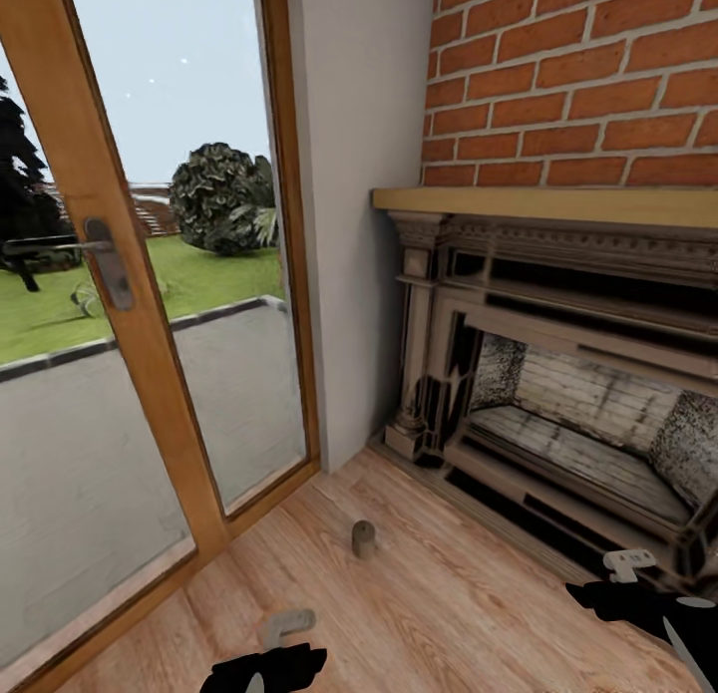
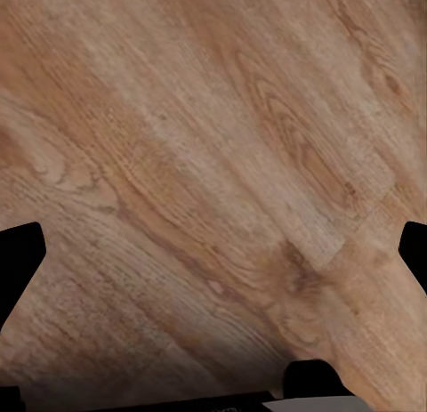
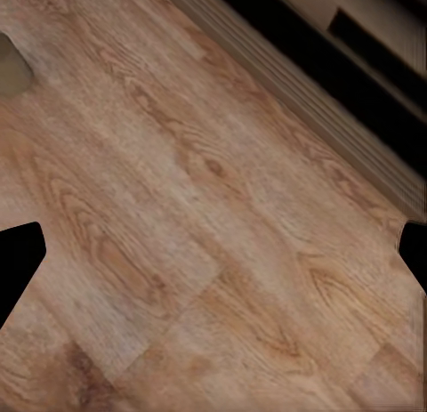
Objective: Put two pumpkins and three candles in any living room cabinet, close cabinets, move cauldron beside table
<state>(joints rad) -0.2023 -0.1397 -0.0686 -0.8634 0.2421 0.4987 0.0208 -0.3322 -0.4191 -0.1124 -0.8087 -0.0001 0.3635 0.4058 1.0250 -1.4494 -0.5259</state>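
- A lone candle (image 1: 364, 538) stands upright on the wood floor (image 1: 449, 613), between the glass door (image 1: 150, 374) and the carved fireplace (image 1: 558, 394), ahead of both arms.
- The left gripper (image 1: 284, 628) and right gripper (image 1: 628, 565) hover low, fingers spread apart, holding nothing.
- Likely risks: a hurried reach tips the stubby candle and sends it rolling towards the door; the right arm clips the fireplace base.

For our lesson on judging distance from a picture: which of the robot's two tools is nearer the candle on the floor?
The left tool. The candle stands on the wooden floor just ahead of it, while the right tool sits far off beside the fireplace surround.
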